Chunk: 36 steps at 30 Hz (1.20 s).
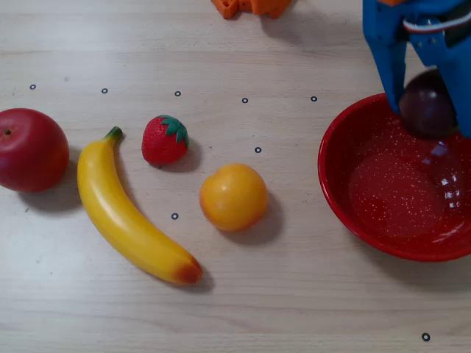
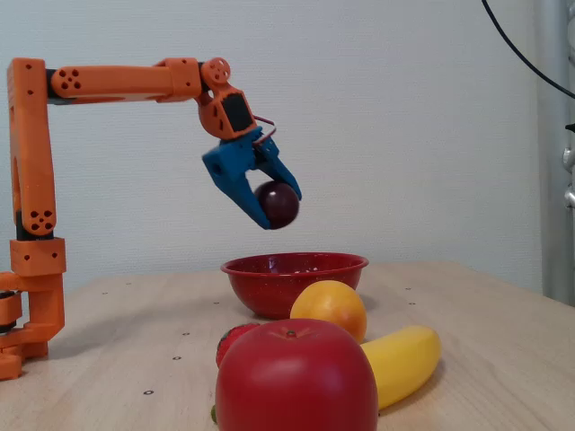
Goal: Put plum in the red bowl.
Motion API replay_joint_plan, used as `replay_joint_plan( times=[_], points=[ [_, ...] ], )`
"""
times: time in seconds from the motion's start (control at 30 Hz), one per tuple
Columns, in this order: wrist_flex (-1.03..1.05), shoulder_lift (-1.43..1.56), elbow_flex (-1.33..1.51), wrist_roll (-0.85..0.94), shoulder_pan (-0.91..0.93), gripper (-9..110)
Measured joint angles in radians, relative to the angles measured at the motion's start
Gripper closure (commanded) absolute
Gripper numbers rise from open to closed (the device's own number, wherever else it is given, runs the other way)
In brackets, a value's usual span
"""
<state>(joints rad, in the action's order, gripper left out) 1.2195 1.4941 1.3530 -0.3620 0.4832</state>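
Overhead and fixed views. Plum [image 1: 427,110] [image 2: 279,204] pinched between blue jaws, held in air above red bowl [image 1: 346,198] [image 2: 296,283], toward its 12 o'clock rim overhead. Orange [image 1: 233,196] at bowl's 9 o'clock on bench [image 1: 294,294].

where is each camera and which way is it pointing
Overhead view: sits above the table, looks straight down on the fruit and the red bowl; the blue gripper enters from the top edge, shut on the plum.
Fixed view: stands low at table height, looks across the apple toward the wall; the whole orange arm shows.
Both share gripper, plum, bowl and fruit.
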Motion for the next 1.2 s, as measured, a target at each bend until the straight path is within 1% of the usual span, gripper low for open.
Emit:
replay_joint_plan(
  times=[0.2,0.3,0.5,0.7,0.8,0.93,1.13,1.2],
  points=[
    [-0.129,-0.075,0.132,-0.074,0.002,93],
    [-0.161,-0.103,0.144,-0.084,0.000,84],
    [-0.172,-0.152,0.144,-0.084,-0.015,69],
    [-0.173,-0.152,0.143,-0.078,-0.071,60],
    [-0.173,-0.152,0.141,-0.084,-0.061,60],
    [-0.173,-0.152,0.133,-0.084,-0.063,65],
    [-0.170,-0.127,0.023,-0.052,-0.061,78],
    [-0.138,-0.080,-0.005,-0.035,-0.084,82]
  ],
)
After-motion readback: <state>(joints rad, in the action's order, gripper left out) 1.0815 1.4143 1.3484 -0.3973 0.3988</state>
